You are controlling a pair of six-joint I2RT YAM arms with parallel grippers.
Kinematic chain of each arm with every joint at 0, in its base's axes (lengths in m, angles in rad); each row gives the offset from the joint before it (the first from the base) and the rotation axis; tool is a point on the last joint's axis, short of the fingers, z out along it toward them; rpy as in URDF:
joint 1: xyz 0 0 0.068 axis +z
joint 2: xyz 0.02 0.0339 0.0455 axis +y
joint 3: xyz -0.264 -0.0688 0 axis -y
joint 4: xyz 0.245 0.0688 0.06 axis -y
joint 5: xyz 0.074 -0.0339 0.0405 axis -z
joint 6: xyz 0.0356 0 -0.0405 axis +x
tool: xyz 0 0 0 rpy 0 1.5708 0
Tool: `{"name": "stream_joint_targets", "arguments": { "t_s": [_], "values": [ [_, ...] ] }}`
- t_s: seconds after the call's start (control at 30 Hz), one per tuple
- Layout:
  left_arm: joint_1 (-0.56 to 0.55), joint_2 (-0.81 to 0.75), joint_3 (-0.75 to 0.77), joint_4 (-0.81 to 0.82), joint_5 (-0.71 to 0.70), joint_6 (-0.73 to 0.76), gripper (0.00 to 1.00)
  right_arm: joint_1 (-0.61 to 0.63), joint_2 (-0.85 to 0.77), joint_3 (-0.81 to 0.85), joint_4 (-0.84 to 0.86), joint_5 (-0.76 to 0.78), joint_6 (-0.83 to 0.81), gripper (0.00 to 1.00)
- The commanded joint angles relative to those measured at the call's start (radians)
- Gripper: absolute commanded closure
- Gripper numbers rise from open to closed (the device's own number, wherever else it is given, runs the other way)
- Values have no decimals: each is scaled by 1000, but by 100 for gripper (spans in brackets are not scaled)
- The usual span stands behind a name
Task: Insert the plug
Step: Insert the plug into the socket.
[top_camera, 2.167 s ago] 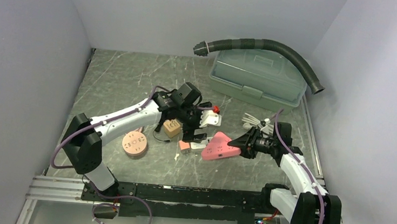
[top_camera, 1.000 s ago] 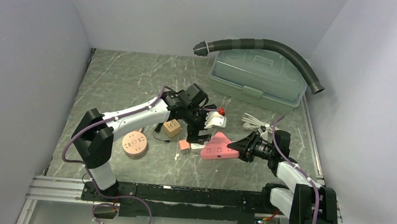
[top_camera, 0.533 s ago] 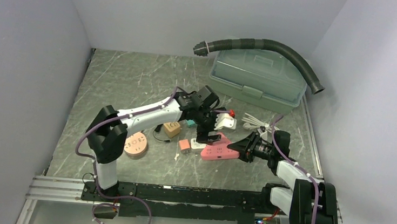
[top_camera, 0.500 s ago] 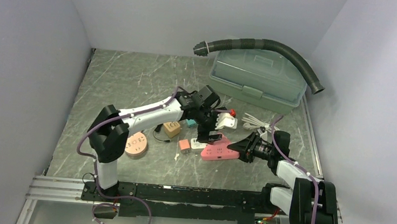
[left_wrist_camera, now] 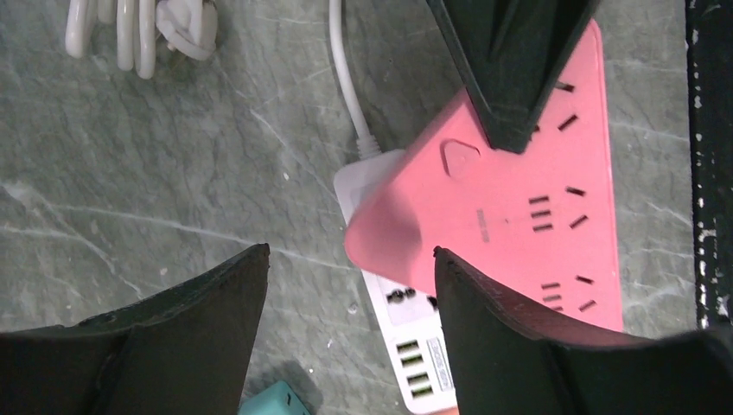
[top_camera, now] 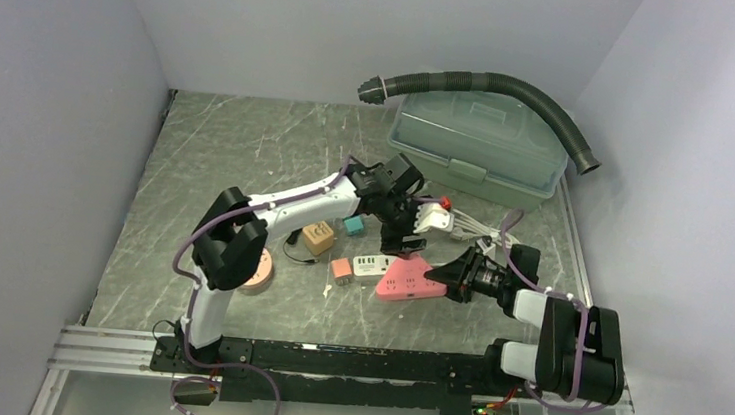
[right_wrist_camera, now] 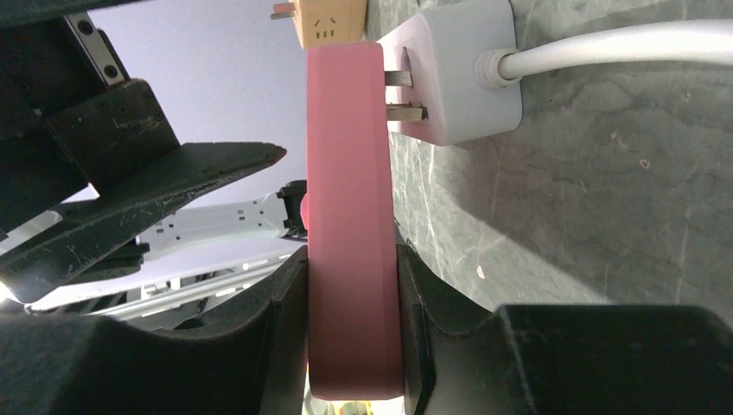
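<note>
A pink triangular socket adapter [top_camera: 407, 278] is held up off the marble table, and my right gripper [top_camera: 450, 275] is shut on its right edge. The right wrist view has the pink slab [right_wrist_camera: 350, 173] clamped between both pads. Its metal prongs [right_wrist_camera: 402, 95] reach into a white power strip [right_wrist_camera: 449, 73], with a gap left between the two bodies. My left gripper [top_camera: 409, 236] hovers just above the adapter's far-left corner, open and holding nothing. From the left wrist, its fingers [left_wrist_camera: 173, 346] straddle the pink corner [left_wrist_camera: 389, 233] and the white strip [left_wrist_camera: 406, 346].
A grey-green toolbox [top_camera: 477, 147] with a black hose [top_camera: 514, 88] sits at the back right. A coiled white cable [top_camera: 472, 227] lies behind the adapter. A tan cube [top_camera: 318, 235], a teal block [top_camera: 353, 226], a salmon block [top_camera: 341, 269] and a pink disc [top_camera: 256, 270] lie to the left.
My left arm has swung right, from over the small blocks to over the adapter's corner, and its jaws have narrowed a little. The right gripper has kept its hold.
</note>
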Motion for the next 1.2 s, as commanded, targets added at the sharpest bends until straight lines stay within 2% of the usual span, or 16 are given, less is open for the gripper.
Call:
{"name": "stream_joint_targets", "arguments": {
  "t_s": [0.0,0.23,0.4,0.57,0.6,0.7,0.97,1.17],
  "values": [
    [-20,58,86,3,21,7,27,1,92,-59,-26,83,-62,99],
    [-37,122,124,-28,-26,43,39,1,136,-87,22,104,-56,96],
    [-46,122,74,-28,-79,80,49,1,157,-104,56,125,-47,88],
    [-64,129,48,-42,-98,102,57,1,195,-135,147,139,-14,87],
    [-66,134,47,-47,-101,103,60,1,204,-137,161,140,-8,87],
    [-75,145,45,-62,-113,114,76,1,229,-146,193,142,2,87],
    [-81,104,-24,-69,-102,139,78,1,299,-180,284,164,13,87],
    [-67,44,-7,-26,-164,87,73,1,341,-212,344,192,17,87]
  ]
}}
